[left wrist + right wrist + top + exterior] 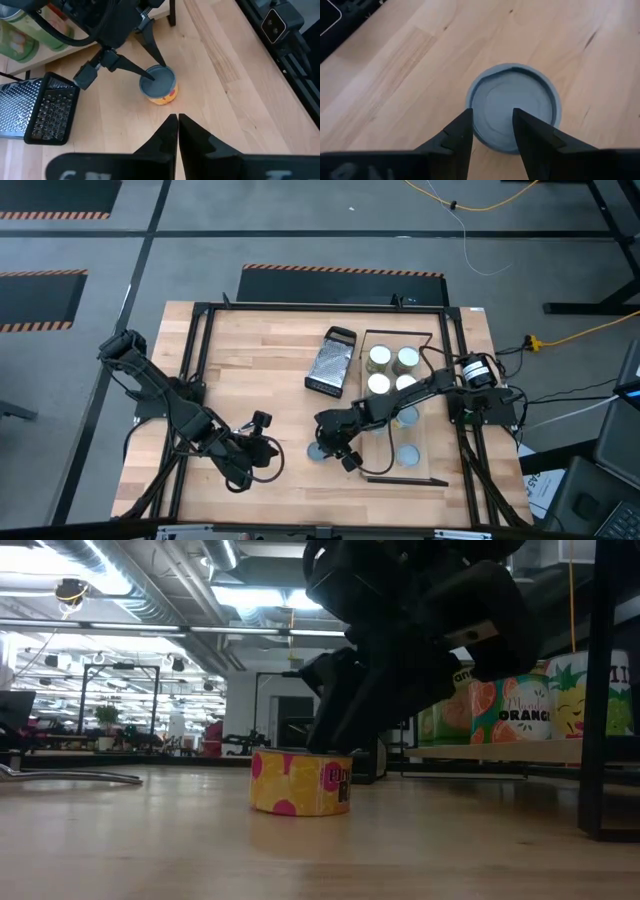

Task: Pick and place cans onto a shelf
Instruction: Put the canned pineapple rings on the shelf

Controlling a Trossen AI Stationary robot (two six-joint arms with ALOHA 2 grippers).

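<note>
Pale-blue-topped can (514,107) sits under the open right gripper (491,131) (left gripper (178,131) closed).

Left arm: bent low over the left side of the table, reaching toward the middle.
Left gripper (177,131): its two fingers are pressed together, with nothing between them.
Right arm: stretched from the right side across toward the middle, wrist pointing down.
Right gripper (491,131): fingers apart, pointing down.
</note>
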